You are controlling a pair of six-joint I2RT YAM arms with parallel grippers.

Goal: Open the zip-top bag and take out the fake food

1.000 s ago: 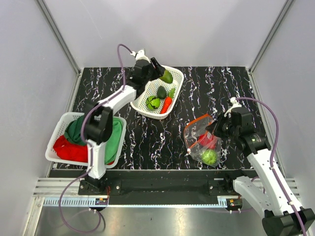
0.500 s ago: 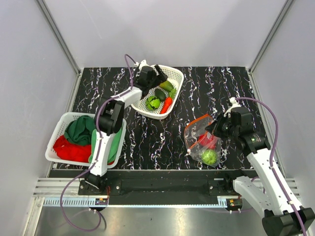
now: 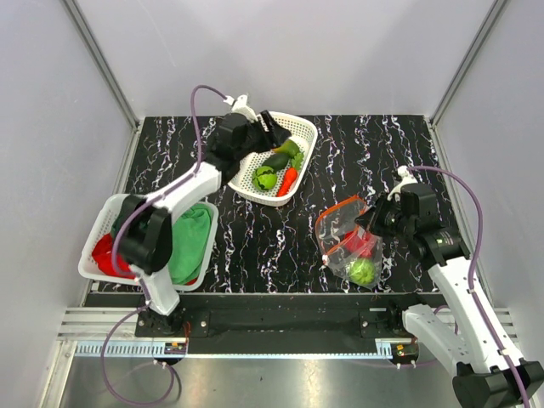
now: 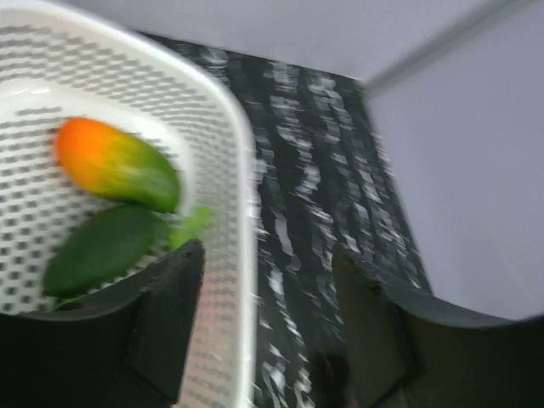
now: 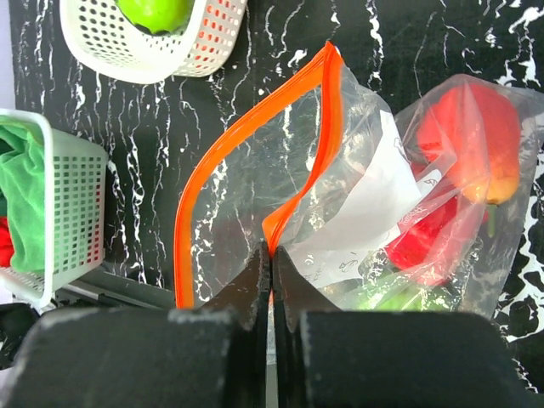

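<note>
Lying open at the right of the black marbled table (image 3: 255, 238), the zip-top bag (image 3: 344, 228) has its orange zip strip (image 5: 223, 149) parted. The right gripper (image 5: 271, 255) is pinched closed on the strip's near lip, pinning the mouth.

Inside the bag are a red pepper (image 5: 467, 140), a second red piece (image 5: 421, 246) and a green round piece (image 3: 363, 271).

Out in the far white basket (image 4: 246, 212) are an orange-green piece (image 4: 119, 166), a dark green piece (image 4: 98, 246), a green ball (image 3: 265, 178) and a carrot stick (image 3: 288, 179).

The left gripper (image 4: 265, 272) hangs over that basket's rim, jaws spread, empty.

Judgement: opening is done and loading is under way, with about four pieces left. The near-left basket (image 3: 92, 246) of cloths (image 3: 183, 246) is irrelevant.
</note>
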